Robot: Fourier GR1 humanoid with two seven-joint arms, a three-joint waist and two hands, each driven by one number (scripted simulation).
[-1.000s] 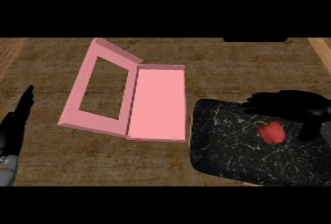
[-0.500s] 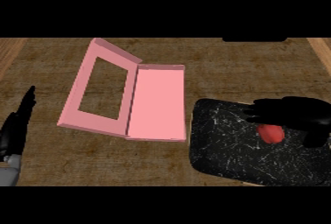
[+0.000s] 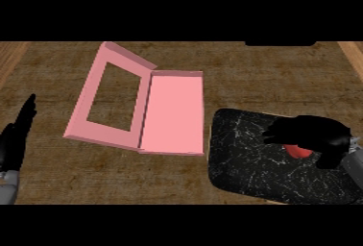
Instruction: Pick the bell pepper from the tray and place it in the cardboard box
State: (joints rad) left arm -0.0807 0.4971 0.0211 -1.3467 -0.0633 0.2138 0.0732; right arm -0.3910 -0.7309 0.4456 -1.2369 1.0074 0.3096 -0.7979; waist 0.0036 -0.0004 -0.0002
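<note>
A red bell pepper (image 3: 299, 151) lies on the black speckled tray (image 3: 251, 166) at the lower right. My right hand (image 3: 308, 134) sits over it with fingers and thumb not yet curled round it, so only the pepper's lower edge shows. The pink cardboard box (image 3: 174, 113) lies open at the centre, its windowed lid (image 3: 106, 98) folded out to the left. My left hand (image 3: 18, 132) rests open at the left edge, fingers up.
The brown counter top (image 3: 269, 72) runs around the box and tray. A dark object (image 3: 280, 43) sits at the top right edge. A lighter wooden strip (image 3: 351, 55) borders the counter at the right.
My right hand has moved down over the pepper but its fingers have not yet curled round it; the pepper is now mostly hidden. The left hand has stayed still.
</note>
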